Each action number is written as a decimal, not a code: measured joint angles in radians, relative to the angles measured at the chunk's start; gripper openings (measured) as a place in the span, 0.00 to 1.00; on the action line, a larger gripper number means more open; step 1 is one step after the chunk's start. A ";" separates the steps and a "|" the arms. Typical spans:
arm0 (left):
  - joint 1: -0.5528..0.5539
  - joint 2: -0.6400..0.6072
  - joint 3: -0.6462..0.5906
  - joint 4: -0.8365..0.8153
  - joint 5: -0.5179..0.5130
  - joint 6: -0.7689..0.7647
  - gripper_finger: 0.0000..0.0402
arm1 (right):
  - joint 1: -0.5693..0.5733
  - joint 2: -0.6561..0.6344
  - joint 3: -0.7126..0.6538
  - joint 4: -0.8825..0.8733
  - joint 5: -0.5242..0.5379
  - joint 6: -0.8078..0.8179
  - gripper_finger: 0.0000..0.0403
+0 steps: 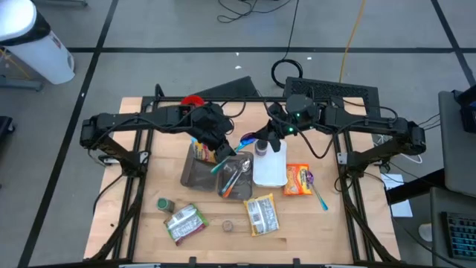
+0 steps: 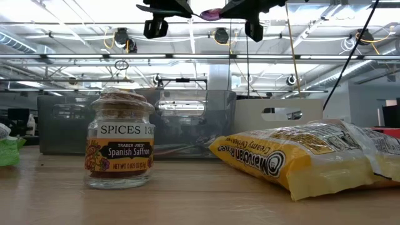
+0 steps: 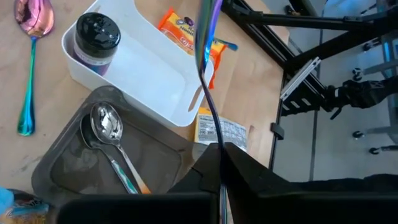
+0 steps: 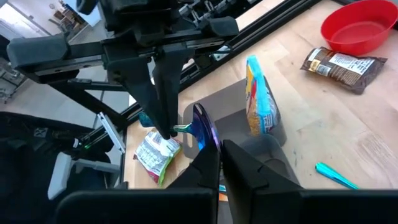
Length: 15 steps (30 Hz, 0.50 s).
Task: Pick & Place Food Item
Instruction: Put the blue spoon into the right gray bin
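Observation:
An iridescent purple-blue spoon (image 4: 200, 127) hangs in the air between my two grippers, high above the table's middle; it shows blue in the high view (image 1: 246, 138). My left gripper (image 1: 225, 149) is shut on its thin handle (image 3: 210, 93). My right gripper (image 1: 262, 138) is shut at its bowl (image 2: 211, 14). Below lie food packets: an orange packet (image 1: 297, 180), a yellow macaroni bag (image 1: 262, 214), a green packet (image 1: 184, 223) and a saffron jar (image 2: 119, 140). My left gripper pinches the spoon's handle around its middle between its two fingers, which point down (image 4: 165, 106). The spoon juts out level from the fingertips toward the right arm, clear of the table. My right gripper has the edge of the spoon's bowl (image 4: 205, 138) at its fingertips, coming level from the table's right. Its own fingers hide the place of contact.
A grey tray (image 1: 190, 179) holds an upright snack bag (image 4: 258, 102). A second grey tray (image 3: 68, 155) holds a silver spoon (image 3: 106, 124). A white bin (image 3: 155, 74) holds a black-lidded jar (image 3: 96, 34). Another iridescent spoon (image 3: 34, 25), a teal spoon (image 1: 320, 197) and a red bowl (image 4: 360, 25) lie around.

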<state>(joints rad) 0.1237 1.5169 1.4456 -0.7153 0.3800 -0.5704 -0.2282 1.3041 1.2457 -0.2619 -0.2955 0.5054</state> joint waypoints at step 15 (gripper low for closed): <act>-0.004 0.033 -0.002 -0.023 -0.007 -0.027 0.01 | -0.002 -0.002 0.000 0.010 0.013 0.001 0.19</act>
<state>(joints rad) 0.1196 1.5496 1.4433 -0.7381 0.3732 -0.5976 -0.2306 1.3018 1.2457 -0.2520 -0.2829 0.5066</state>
